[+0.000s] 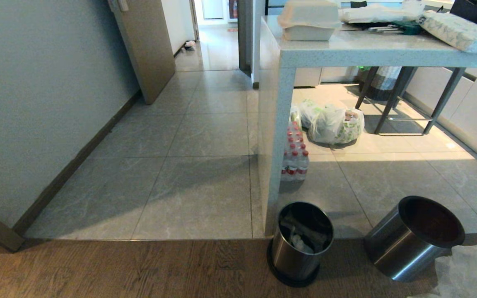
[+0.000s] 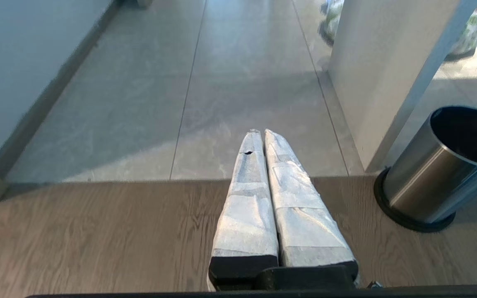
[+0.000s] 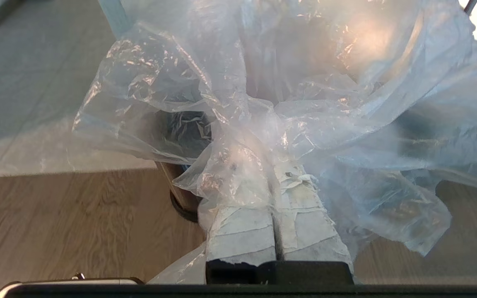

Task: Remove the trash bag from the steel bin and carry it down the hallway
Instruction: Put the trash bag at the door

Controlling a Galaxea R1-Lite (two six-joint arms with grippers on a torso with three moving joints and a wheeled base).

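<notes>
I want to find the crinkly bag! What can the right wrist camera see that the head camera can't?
Only the right wrist view shows the right gripper shut on the clear trash bag, bunched around its fingers.
Only the head view shows two steel bins, both upright, the table, water bottles, the white bags with green print and the hallway.
Both show the wooden floor and grey tiles.
</notes>
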